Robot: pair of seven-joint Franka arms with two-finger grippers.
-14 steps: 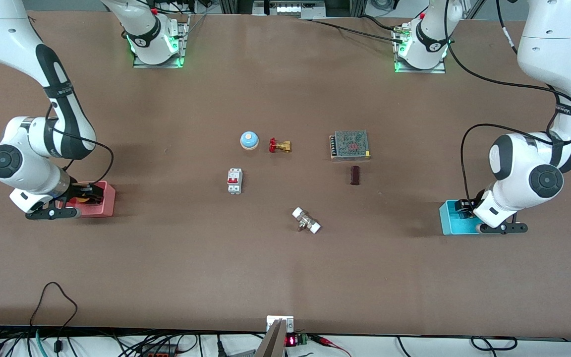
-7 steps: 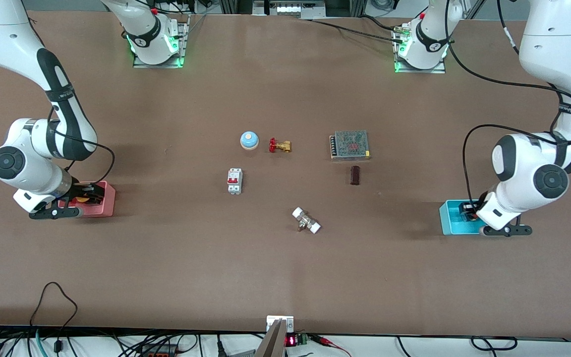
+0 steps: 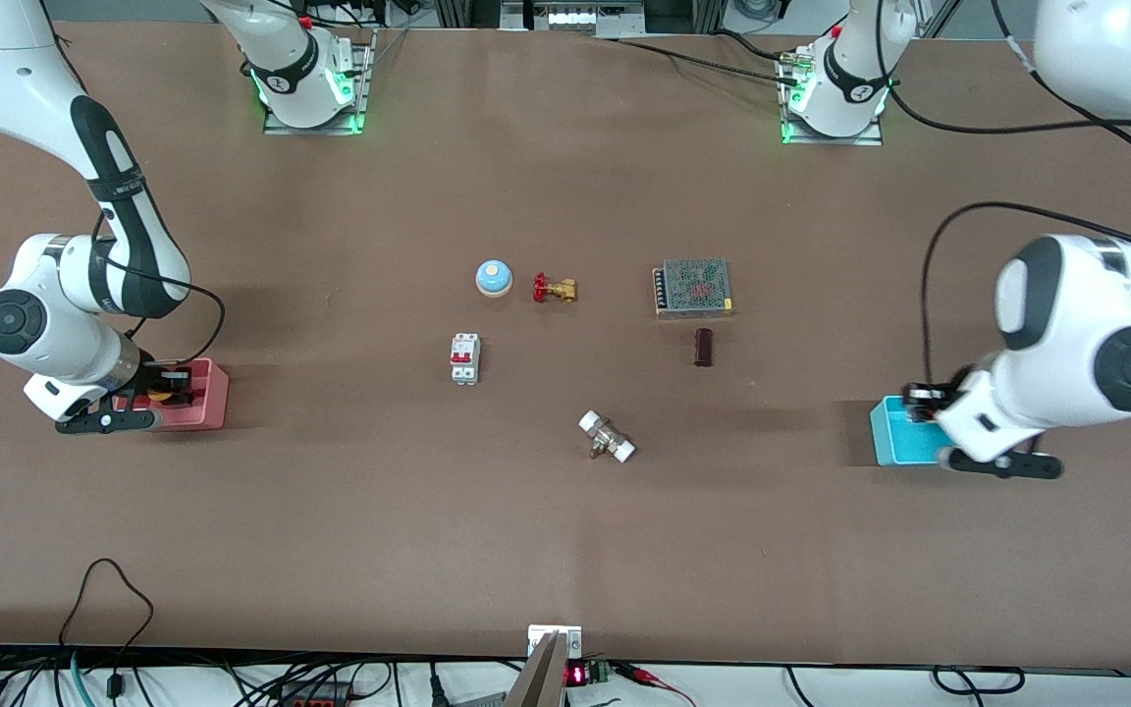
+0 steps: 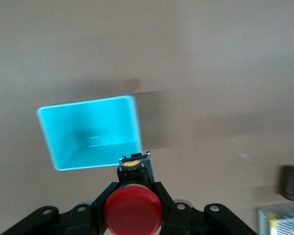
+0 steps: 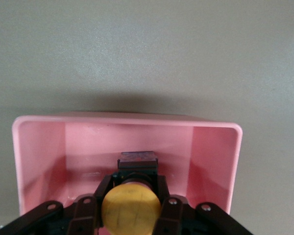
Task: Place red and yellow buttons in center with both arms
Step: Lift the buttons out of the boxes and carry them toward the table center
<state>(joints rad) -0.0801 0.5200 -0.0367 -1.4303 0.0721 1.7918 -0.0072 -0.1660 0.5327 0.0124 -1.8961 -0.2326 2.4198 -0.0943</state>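
Observation:
My left gripper [image 3: 922, 405] is shut on the red button [image 4: 134, 211] by its black body and holds it above the cyan bin [image 3: 891, 438]. In the left wrist view the cyan bin [image 4: 88, 105] shows empty below the left gripper [image 4: 134, 188]. My right gripper [image 3: 164, 390] is shut on the yellow button [image 3: 163, 397] low inside the pink bin [image 3: 206, 409]. In the right wrist view the right gripper [image 5: 132, 183] holds the yellow button [image 5: 131, 209] by its black body, within the walls of the pink bin [image 5: 127, 120]. The brown tabletop centre [image 3: 565, 373] lies between the arms.
Around the centre lie a blue dome bell [image 3: 494, 277], a red-handled brass valve [image 3: 554, 288], a metal mesh box [image 3: 693, 287], a dark brown block [image 3: 704, 347], a white and red breaker [image 3: 465, 357] and a white-ended fitting [image 3: 607, 436].
My left arm has risen, lifting the red button up out of the cyan bin. My right gripper has stayed in the pink bin, barely moving.

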